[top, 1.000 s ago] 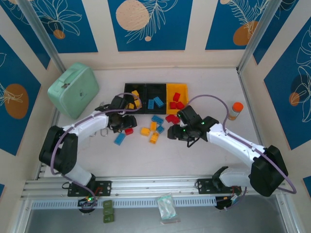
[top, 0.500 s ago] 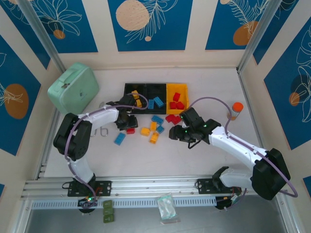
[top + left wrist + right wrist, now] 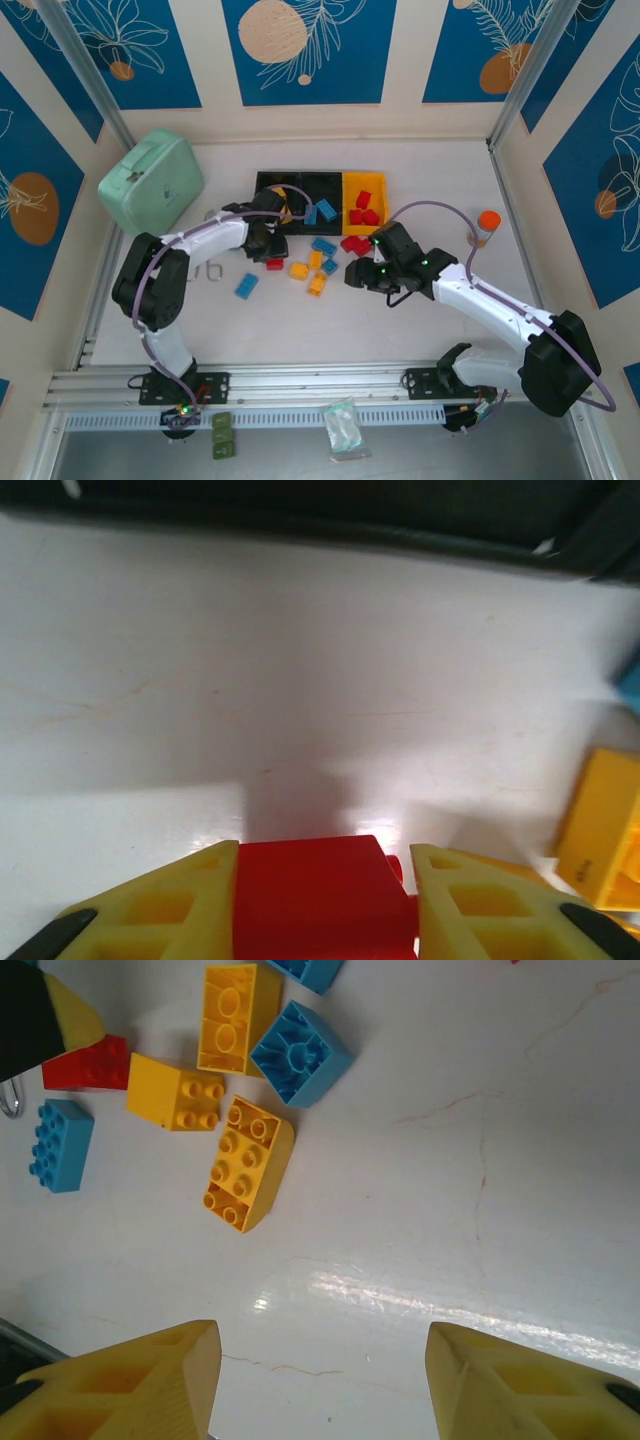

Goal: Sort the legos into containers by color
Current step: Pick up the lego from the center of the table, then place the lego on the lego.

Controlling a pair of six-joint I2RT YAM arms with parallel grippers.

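Since a second ago the left pincer (image 3: 322,852) has closed: it now clamps a smooth red lego (image 3: 315,895) on the glossy white bench (image 3: 300,680), near the black and yellow containers (image 3: 310,176). The right pincer (image 3: 318,1345) stands apart above the faintly scratched surface. Blue leaf-patterned panels (image 3: 310,50) line the walls.

Red, blue, yellow legos (image 3: 298,270); black and yellow containers (image 3: 322,185); mint-green case (image 3: 152,186).

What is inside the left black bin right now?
At least one yellow brick lies in the left black bin. The left arm covers the bin's near part, so anything there is hidden.
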